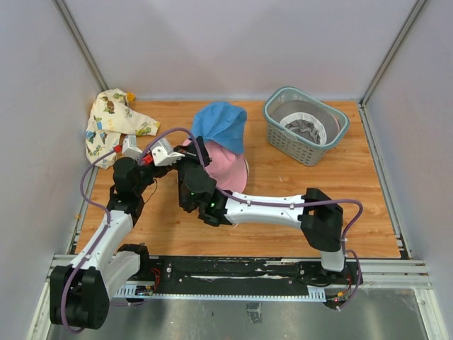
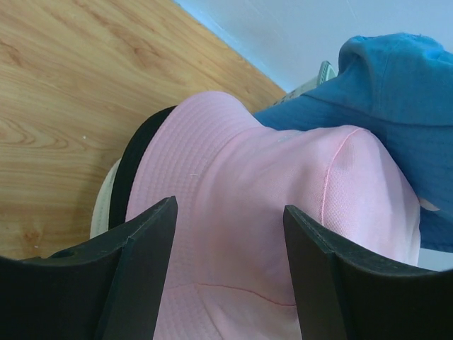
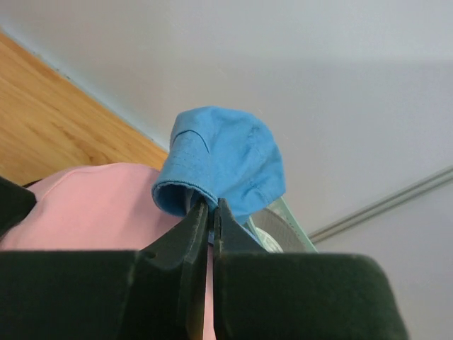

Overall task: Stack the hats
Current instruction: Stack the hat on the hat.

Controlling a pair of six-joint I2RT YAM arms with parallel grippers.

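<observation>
- Far left, a crumpled cream cloth with small cartoon prints (image 1: 113,127) lay at the back corner of the light wooden table (image 1: 294,173), well apart from the pile. Whether it was a hat could not be told.
- The left hand (image 2: 228,212) was down over the pile, its black fingers (image 2: 141,269) spread apart on either side of the crown of the soft pink fabric bucket hat (image 2: 269,205). Contact with the cloth could not be judged.
- That pink hat sat at mid-table on a black hat brim (image 2: 138,163), with a cream edge (image 2: 102,205) showing beneath that.
- The right hand (image 3: 210,207) came in from the right, its two fingers pressed together and pinching the rolled brim of the teal-blue fabric bucket hat (image 3: 226,156).
- The blue hat was draped over the far side of the pink one, crown up.
- Far right, a grey-green slatted plastic basket (image 1: 290,144) stood near the back wall, with grey cloth (image 1: 304,129) bundled inside.
</observation>
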